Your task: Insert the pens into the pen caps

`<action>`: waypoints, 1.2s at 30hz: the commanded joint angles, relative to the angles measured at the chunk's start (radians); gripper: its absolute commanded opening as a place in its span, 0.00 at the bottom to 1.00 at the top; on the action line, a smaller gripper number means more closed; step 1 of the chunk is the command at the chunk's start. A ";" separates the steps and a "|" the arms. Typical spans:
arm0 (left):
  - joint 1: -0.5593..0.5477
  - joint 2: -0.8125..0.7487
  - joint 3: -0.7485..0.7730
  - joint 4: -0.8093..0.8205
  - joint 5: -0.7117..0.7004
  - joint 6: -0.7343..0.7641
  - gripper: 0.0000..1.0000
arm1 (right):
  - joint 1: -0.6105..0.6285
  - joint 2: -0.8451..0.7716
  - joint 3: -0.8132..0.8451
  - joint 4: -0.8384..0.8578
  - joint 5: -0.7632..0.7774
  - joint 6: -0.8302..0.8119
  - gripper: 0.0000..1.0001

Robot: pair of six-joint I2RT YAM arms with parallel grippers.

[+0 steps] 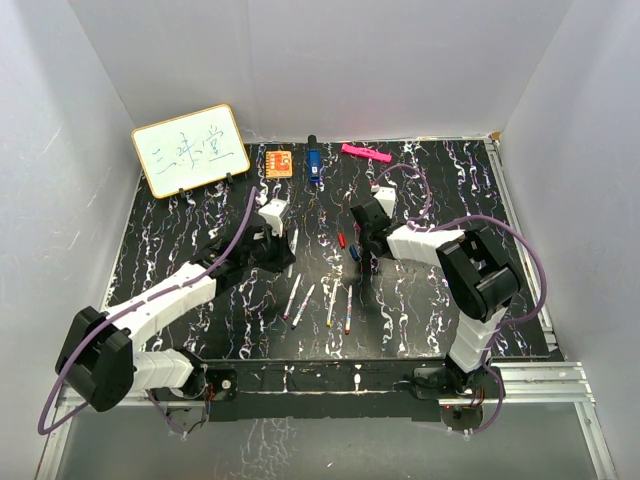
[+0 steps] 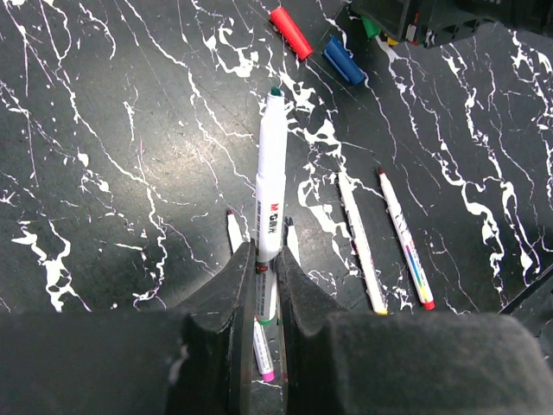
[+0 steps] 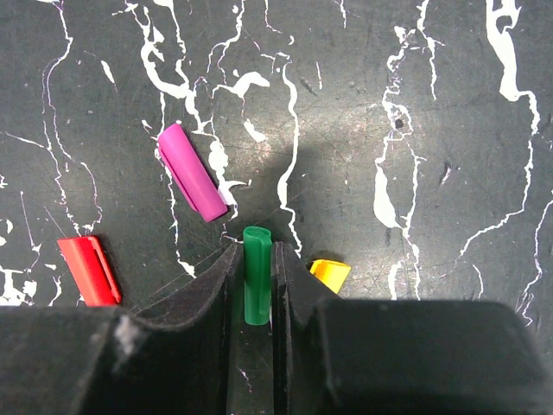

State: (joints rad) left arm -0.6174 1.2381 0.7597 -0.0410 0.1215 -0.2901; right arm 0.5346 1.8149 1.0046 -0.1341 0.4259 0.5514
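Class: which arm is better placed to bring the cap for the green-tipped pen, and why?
Right. The right gripper holds the green cap between its fingers, while the left gripper is shut on the green-tipped pen.

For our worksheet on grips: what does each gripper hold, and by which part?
Left gripper: a green-tipped pen, pinched near the barrel's rear end. Right gripper: the green cap, pinched across its sides.

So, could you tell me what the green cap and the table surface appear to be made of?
The green cap, clamped in the right gripper, looks like smooth moulded plastic: uniform colour, soft highlights. The table surface shows a black marble pattern with white veins and a dull sheen; likely printed laminate, possibly stone.
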 commanded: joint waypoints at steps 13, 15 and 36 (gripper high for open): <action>0.001 0.017 0.050 -0.021 -0.019 -0.002 0.00 | -0.007 -0.094 -0.016 -0.044 -0.070 -0.067 0.00; 0.001 0.015 0.046 -0.011 -0.022 -0.009 0.00 | -0.007 -0.130 -0.003 -0.034 -0.061 -0.083 0.00; 0.001 -0.037 -0.166 0.505 0.267 -0.134 0.00 | -0.006 -0.418 -0.268 0.827 -0.393 -0.183 0.00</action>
State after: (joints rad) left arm -0.6174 1.2098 0.5751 0.3202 0.3225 -0.3660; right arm 0.5282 1.4322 0.7929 0.3492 0.1635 0.3542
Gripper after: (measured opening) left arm 0.088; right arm 0.140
